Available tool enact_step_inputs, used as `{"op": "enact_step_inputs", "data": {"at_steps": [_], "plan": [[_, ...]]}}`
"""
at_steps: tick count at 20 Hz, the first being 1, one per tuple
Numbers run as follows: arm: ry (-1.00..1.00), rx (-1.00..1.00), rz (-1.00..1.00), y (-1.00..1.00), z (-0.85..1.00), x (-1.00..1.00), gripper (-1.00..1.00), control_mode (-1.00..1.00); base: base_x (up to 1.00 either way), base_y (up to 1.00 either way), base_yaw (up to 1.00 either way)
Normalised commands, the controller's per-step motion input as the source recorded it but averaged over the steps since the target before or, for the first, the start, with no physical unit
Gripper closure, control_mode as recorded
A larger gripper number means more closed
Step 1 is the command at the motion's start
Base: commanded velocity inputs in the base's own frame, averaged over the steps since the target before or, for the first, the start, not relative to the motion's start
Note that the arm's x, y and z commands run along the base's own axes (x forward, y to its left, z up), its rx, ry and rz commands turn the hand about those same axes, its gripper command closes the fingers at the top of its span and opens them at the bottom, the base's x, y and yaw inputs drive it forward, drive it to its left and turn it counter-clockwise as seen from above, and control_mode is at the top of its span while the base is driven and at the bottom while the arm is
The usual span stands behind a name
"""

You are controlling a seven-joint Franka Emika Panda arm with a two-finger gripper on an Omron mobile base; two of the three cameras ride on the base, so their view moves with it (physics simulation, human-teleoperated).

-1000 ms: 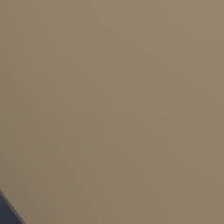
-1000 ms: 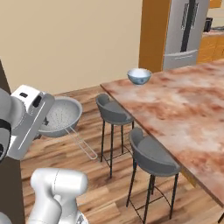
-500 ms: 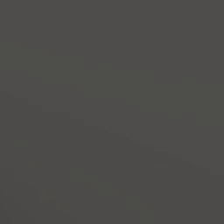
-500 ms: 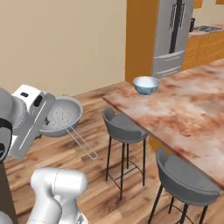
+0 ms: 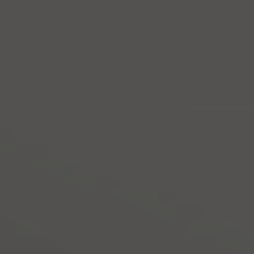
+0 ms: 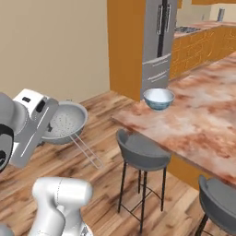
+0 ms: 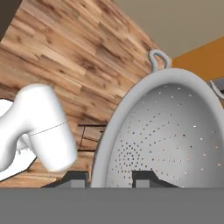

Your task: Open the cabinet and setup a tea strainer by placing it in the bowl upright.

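A: The tea strainer (image 6: pixel 64 123) sits at the left middle of the right base frame, held off the wooden floor (image 6: pixel 106 152)?

B: Yes. The end effector (image 7: pixel 107 177) is clamped on its thick rim, fingertips (image 7: pixel 74 178) either side.

A: And the bowl (image 6: pixel 158 98)?

B: Upper centre, on the marble tabletop (image 6: pixel 203 124) near its corner, well apart from the strainer. A grey stool (image 6: pixel 142 154) stands below it.
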Motion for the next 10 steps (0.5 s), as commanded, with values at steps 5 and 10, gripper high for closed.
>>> {"op": "enact_step_inputs", "data": {"at_steps": [5, 10], "plan": [[0.00, 0.00, 0.00, 0.00, 0.00, 0.00, 1.00, 1.00, 0.38, 1.00, -0.39], [0.00, 0.00, 0.00, 0.00, 0.00, 0.00, 1.00, 1.00, 0.24, 0.91, -0.57]]}}
